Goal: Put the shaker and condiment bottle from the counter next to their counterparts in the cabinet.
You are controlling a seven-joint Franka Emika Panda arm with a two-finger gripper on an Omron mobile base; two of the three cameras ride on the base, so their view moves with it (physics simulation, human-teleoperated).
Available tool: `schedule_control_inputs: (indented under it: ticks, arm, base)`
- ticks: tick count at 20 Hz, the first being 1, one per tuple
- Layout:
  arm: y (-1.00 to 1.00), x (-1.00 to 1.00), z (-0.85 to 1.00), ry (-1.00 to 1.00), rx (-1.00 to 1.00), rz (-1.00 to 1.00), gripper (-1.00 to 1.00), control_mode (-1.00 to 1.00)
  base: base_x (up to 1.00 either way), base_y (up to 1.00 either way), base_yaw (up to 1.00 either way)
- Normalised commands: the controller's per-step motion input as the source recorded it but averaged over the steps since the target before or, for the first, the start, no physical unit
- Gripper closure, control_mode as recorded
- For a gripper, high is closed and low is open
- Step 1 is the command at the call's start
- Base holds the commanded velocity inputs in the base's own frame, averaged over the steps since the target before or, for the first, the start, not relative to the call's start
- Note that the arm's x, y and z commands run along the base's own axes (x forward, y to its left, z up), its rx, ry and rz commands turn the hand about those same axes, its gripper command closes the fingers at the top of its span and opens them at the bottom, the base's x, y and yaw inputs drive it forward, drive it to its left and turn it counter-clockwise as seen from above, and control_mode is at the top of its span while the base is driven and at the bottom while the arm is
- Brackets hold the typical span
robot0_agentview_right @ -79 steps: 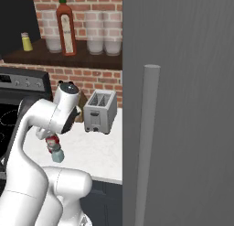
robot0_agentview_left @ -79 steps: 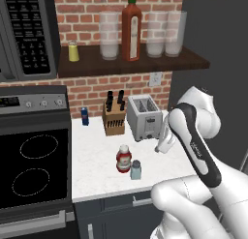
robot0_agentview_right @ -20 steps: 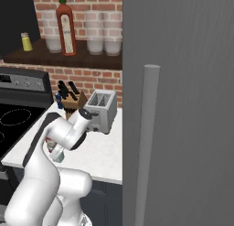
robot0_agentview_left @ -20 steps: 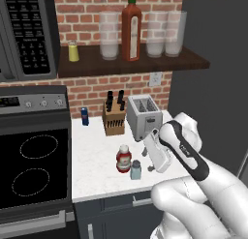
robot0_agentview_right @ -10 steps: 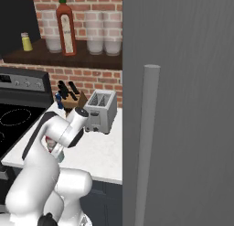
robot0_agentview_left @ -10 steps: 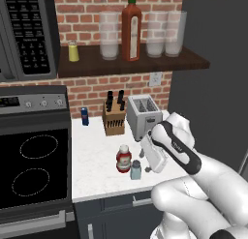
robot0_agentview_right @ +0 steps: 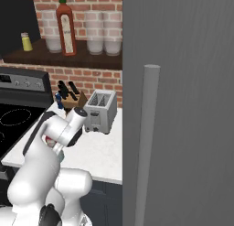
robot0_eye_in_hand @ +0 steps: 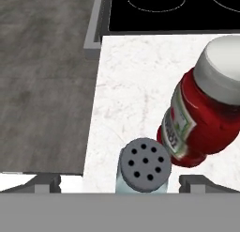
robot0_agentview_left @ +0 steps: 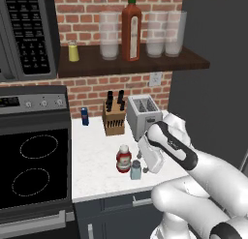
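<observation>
Step in hand – going for the shaker (robot0_eye_in_hand: pixel 144 169), first of the two pickups. It stands upright on the white counter (robot0_agentview_left: pixel 97 160) near the front edge, just right of the condiment bottle (robot0_agentview_left: pixel 123 158); they sit v. close, whether touching I can't tell. In the hand view the grey perforated cap sits centred low between the two finger tips, so the gripper (robot0_eye_in_hand: pixel 120 183) looks lined up with it, jaws spread wide, nothing held.

In the left base view the hand hangs just right of and above the shaker (robot0_agentview_left: pixel 136 170), pointing down-left.

Nothing moved to the cabinet (robot0_agentview_left: pixel 131 64) yet – yellow shaker (robot0_agentview_left: pixel 73 52) at the shelf's left end, tall red-brown bottle (robot0_agentview_left: pixel 131 27) mid-shelf among glasses.

Next, by my read: move left along the hand's tilt, slightly down, so the fingers straddle the body below the cap, then close. Risk is the red bottle – one finger comes down v. near it, a nudge could tip it. Then lift clear, carry up to the shelf beside the yellow shaker.
</observation>
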Motion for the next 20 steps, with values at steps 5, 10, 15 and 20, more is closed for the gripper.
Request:
schedule_control_inputs:
  ticks: [5, 10, 15, 20]
  arm:
    - [0.17, 0.0, -0.2, 0.0, -0.01, 0.0, -1.0, -1.0]
    - [0.05, 0.0, -0.12, 0.0, 0.0, 0.0, -1.0, -1.0]
    - [0.0, 0.0, -0.17, -0.01, 0.0, 0.0, -1.0, -1.0]
    - [-0.01, 0.04, -0.14, -0.04, -0.01, 0.0, -1.0, -1.0]
  base:
    - [0.0, 0.0, 0.0]
    - [0.0, 0.0, 0.0]
    - [0.0, 0.0, 0.0]
    - [0.0, 0.0, 0.0]
